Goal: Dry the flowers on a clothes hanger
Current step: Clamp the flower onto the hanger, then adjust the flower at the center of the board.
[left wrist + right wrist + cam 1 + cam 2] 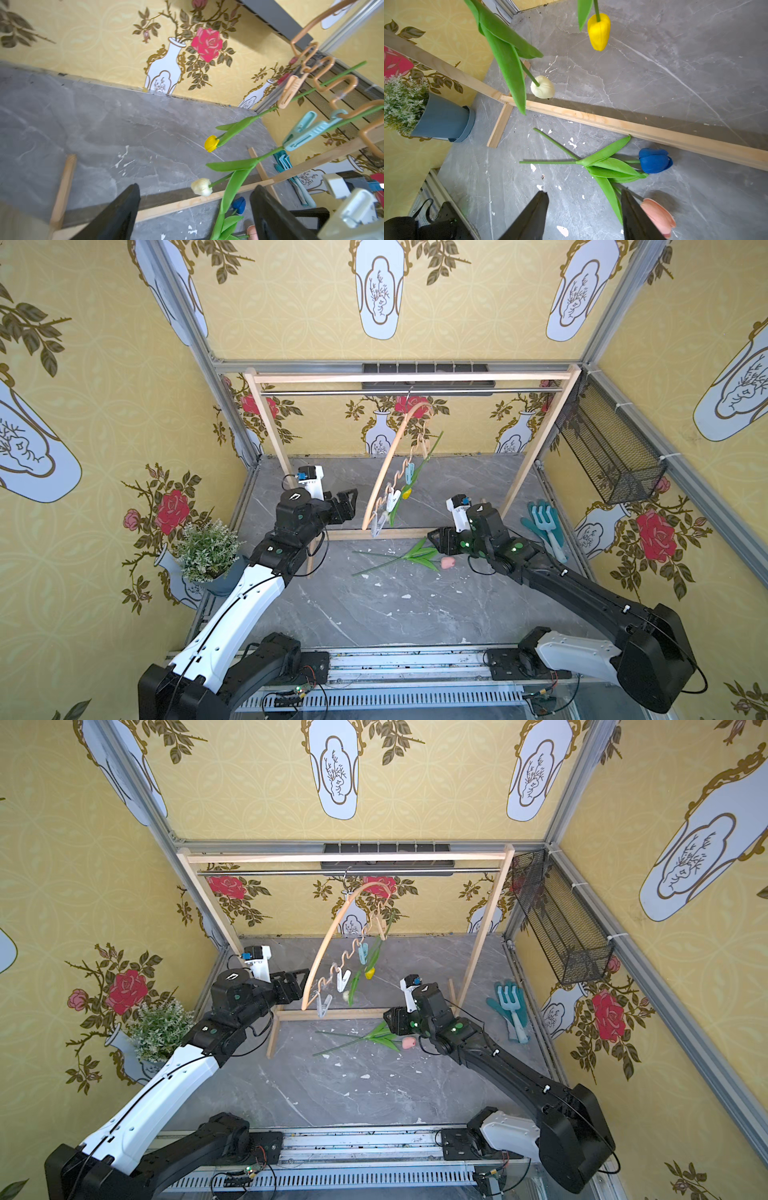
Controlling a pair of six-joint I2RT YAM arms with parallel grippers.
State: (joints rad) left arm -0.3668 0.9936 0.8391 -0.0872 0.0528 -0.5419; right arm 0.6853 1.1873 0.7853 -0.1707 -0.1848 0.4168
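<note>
- yellow tulip, white tulip clipped head-down on hanger: drying.
- blue tulip, pink tulip lie on counter below hanger.
- your right gripper, apart, hovers over them for pickup.
- your left gripper, apart, beside hanger, likely to steady it.

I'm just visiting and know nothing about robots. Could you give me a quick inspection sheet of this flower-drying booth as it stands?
Surface: grey marble-look tabletop, scattered white chips.
Job's things: clothes hanger hooked on the rail, tilted; yellow tulip and white tulip pegged head-down; blue tulip and pink tulip lying on the table.
Clutter: potted plant, teal gloves with a small rake.
Pincers: left pincer open, empty, beside the hanger; right pincer open above the lying tulips' leaves.
Cables: black leads looping along both arms.
Surroundings: wooden rack, black mesh basket, rose wallpaper.
</note>
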